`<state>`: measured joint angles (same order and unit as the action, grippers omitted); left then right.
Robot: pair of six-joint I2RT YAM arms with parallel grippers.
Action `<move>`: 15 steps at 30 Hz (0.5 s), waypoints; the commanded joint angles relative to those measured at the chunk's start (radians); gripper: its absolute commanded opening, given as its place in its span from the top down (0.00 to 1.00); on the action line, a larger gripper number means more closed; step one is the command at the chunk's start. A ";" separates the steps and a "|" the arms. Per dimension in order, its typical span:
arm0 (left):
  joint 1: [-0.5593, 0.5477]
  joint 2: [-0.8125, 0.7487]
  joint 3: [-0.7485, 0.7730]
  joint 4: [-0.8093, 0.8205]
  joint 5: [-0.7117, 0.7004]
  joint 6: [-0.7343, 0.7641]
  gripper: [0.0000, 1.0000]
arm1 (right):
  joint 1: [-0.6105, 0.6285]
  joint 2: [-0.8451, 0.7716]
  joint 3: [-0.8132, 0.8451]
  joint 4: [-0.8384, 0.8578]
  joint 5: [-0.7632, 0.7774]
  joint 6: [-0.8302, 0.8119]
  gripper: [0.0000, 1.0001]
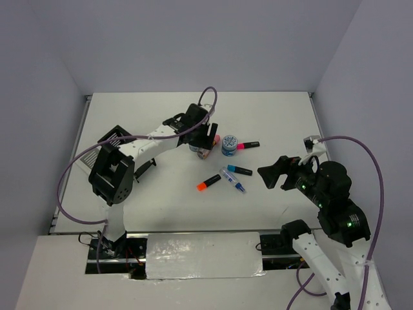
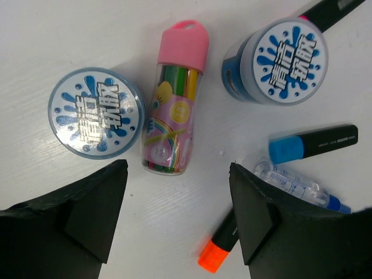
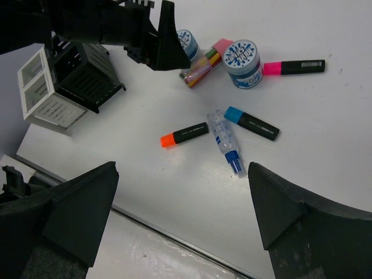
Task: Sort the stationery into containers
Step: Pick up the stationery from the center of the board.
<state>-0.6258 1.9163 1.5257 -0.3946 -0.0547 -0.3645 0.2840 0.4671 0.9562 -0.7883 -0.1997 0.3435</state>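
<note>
**A:** L hand point(image 2: 176, 174), status?

**B:** Hovers mid-table point(image 1: 271, 116) over the pink-capped tube point(image 2: 173, 110). Fingers spread wide, nothing betw. them. R hand point(image 1: 279, 173) also wide, empty, off to the right, well apart from the pile.

**A:** Tube's lie?

**B:** Flat, cap pointing far-right. Left jar point(image 2: 96, 113) just beside one flank; can't tell if touching. Right jar point(image 2: 285, 61) near the cap end, small gap.

**A:** How to take it?

**B:** Your fingers line up across the tube's width, which is good. Centre on the body, below the cap. It's round and smooth, so it prob. rolls if pinched off-centre. Drop straight, slow. Watch the finger on the left-jar side: the slot is slim and you'll likely nudge the jar. Don't clamp both.

**A:** Other clutter?

**B:** Blue-cap marker point(image 2: 314, 142), clear bottle point(image 2: 296, 186) and orange-cap marker point(image 2: 218, 250) on the near side, by your other finger. Keep clear.

**A:** Then?

**B:** Lift high, carry left to the organiser point(image 3: 70, 81), the black + white box at the table's left side. Tube's long, so prob. best dropped in upright.
</note>
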 commanded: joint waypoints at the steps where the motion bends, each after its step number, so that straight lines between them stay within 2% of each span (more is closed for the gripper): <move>1: -0.002 0.004 0.068 -0.004 -0.022 0.041 0.17 | 0.007 0.010 -0.013 0.064 -0.020 -0.009 0.00; 3: -0.002 0.007 0.093 -0.042 -0.098 0.030 0.17 | 0.009 0.010 -0.014 0.064 -0.020 -0.011 0.00; 5: 0.000 0.004 0.100 -0.055 -0.160 0.016 0.12 | 0.006 0.011 -0.014 0.064 -0.017 -0.015 0.00; 6: 0.000 0.007 0.105 -0.059 -0.204 0.009 0.09 | 0.006 0.011 -0.017 0.066 -0.014 -0.015 0.00; 7: 0.000 0.012 0.111 -0.070 -0.218 0.007 0.02 | 0.006 0.015 -0.019 0.067 -0.015 -0.015 0.00; 11: 0.012 0.079 0.166 -0.098 -0.246 0.018 0.01 | 0.007 0.019 -0.023 0.072 -0.029 -0.014 0.00; 15: 0.064 0.125 0.195 -0.101 -0.202 0.015 0.01 | 0.007 0.021 -0.020 0.069 -0.030 -0.017 0.00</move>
<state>-0.6025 2.0041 1.6852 -0.4725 -0.2527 -0.3653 0.2840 0.4770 0.9398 -0.7685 -0.2142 0.3431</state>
